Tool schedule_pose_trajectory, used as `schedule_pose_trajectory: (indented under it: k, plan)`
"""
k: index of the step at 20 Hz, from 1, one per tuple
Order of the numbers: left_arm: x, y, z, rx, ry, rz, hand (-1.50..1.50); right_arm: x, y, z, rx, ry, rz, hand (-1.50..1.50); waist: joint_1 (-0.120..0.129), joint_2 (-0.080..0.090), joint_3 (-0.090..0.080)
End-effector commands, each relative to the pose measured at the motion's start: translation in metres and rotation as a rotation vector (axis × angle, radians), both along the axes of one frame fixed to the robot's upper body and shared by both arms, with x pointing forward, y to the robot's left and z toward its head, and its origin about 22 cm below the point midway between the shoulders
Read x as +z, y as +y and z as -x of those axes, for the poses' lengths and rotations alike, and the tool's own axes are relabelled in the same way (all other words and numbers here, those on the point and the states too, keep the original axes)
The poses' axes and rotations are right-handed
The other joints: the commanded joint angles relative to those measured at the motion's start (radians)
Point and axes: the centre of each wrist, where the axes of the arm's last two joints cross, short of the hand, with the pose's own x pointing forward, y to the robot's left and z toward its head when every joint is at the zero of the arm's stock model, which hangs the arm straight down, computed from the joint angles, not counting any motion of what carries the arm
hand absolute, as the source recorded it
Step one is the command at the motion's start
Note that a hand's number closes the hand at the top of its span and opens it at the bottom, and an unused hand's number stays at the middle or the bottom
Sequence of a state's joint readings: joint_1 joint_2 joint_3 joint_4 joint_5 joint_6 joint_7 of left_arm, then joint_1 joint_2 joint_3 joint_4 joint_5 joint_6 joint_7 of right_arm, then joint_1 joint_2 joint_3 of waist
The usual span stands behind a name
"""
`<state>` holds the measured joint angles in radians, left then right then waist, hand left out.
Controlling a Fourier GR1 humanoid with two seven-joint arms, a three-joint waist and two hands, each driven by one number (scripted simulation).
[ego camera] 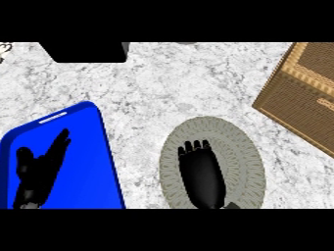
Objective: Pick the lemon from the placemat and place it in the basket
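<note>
Two matte black robot hands, left hand (pixel 39 169) slim with long narrow fingers and a separate thumb, right hand (pixel 201 176) broad, rounded palm, short stubby fingertips, small grey wrist edge at its base

No writing, label, brand, number or sign can be read anywhere in the head view. The blue tray (pixel 90 162), the round grey placemat (pixel 245 157) and the woven basket (pixel 310 93) carry only plain colour or weave. The marble counter (pixel 169 83) shows only its grey veining.
</note>
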<state>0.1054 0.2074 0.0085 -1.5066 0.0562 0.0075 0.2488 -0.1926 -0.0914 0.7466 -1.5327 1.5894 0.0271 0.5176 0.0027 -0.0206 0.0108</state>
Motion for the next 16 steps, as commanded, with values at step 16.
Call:
schedule_pose_trajectory:
  k: [16]
  plan:
    - [-0.020,0.002,0.007,-0.043,0.126,0.001,0.00,0.093,-0.027,-0.138,-0.894,0.111,-0.644,1.50,0.062,0.037,-0.010]
